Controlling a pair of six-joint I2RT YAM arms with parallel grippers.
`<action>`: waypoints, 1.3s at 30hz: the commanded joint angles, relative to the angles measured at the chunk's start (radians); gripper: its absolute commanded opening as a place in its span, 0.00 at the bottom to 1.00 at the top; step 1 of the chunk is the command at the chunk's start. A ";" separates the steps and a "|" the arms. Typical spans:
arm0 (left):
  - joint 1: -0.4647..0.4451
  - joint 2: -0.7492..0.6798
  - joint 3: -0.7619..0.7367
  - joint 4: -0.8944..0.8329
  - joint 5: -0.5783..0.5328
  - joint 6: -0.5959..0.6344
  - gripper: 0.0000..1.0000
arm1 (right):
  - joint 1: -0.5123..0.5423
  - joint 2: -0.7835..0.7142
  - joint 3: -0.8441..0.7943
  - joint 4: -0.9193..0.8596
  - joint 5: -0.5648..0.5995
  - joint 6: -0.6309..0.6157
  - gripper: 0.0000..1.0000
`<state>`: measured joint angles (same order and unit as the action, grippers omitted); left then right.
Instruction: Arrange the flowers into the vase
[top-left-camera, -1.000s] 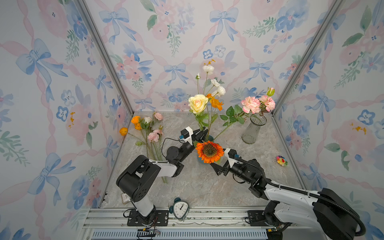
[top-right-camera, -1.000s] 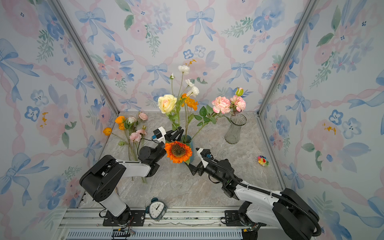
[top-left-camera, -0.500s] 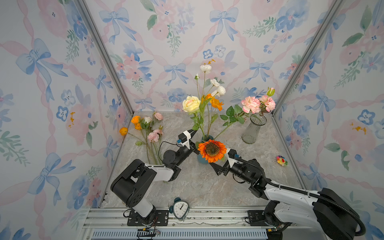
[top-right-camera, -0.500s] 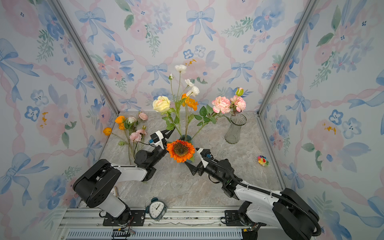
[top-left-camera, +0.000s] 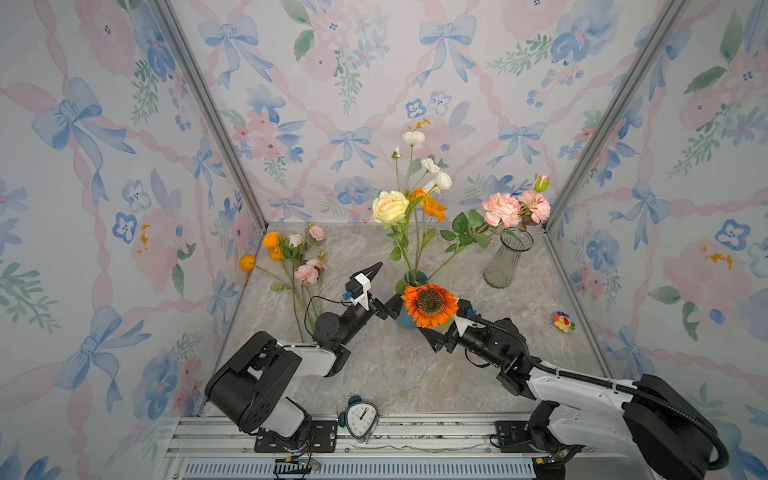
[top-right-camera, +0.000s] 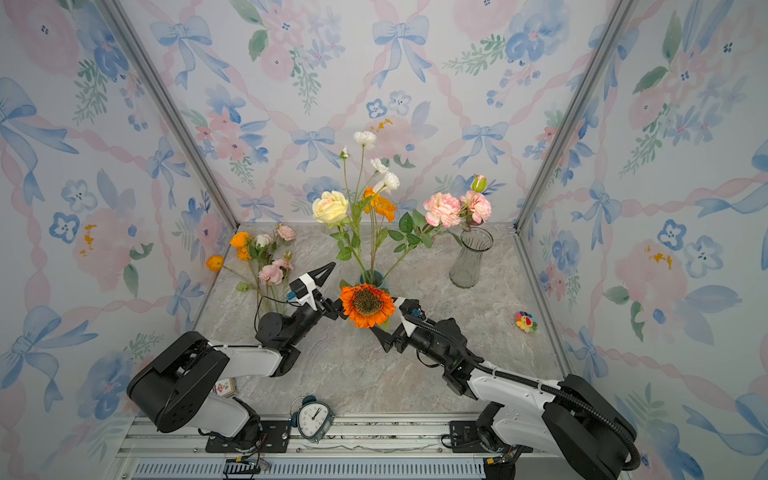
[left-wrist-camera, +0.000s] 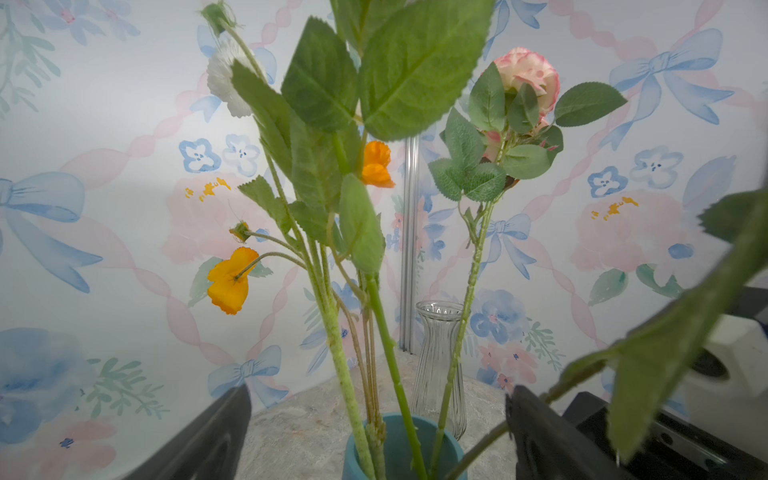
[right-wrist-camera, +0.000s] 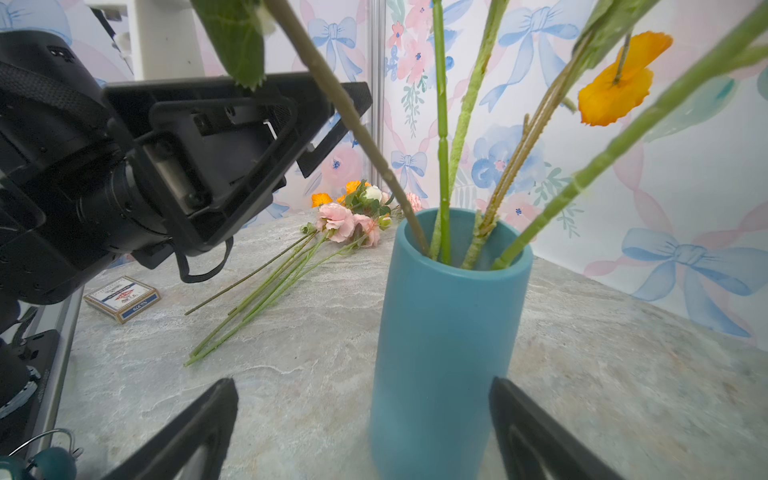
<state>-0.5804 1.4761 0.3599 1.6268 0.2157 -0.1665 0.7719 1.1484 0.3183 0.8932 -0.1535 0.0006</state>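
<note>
The flowers are in two groups, and most already stand in the blue vase at the middle of a top view. Nearest to me is the sunflower; its stem leans out of the vase toward me. The left gripper stands wide, with the stems between its fingers, and grips nothing. The right gripper is also wide, with one finger on each side of the vase body, and as far as I can see it does not touch it. Further back, at the left middle of the frame, the loose bunch lies flat on the table, with its stems crossed and pointing toward me.

I judge these blooms to be light, with soft cloth heads and stiff but springy stems. I would take one at the bare lower stem, never at the head. The crossed stems may come up together.

For room, the alarm clock sits at the bottom edge, and the table between the two arms is free. The bunch lies near the left wall. The glass vase stands at the upper right, apart from the blue one.
</note>
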 joint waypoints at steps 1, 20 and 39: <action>0.008 -0.038 -0.044 0.013 -0.012 0.043 0.98 | -0.009 -0.018 -0.008 0.026 0.001 0.012 0.97; -0.046 -0.141 -0.135 -0.266 -0.111 0.098 0.98 | -0.027 -0.283 -0.103 -0.135 0.074 -0.003 0.97; -0.121 0.269 0.206 -0.289 -0.155 0.112 0.98 | -0.037 -0.195 -0.081 -0.073 0.040 0.007 0.97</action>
<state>-0.6968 1.6985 0.5247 1.3365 0.0654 -0.0624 0.7448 0.9630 0.2272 0.8032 -0.1017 -0.0029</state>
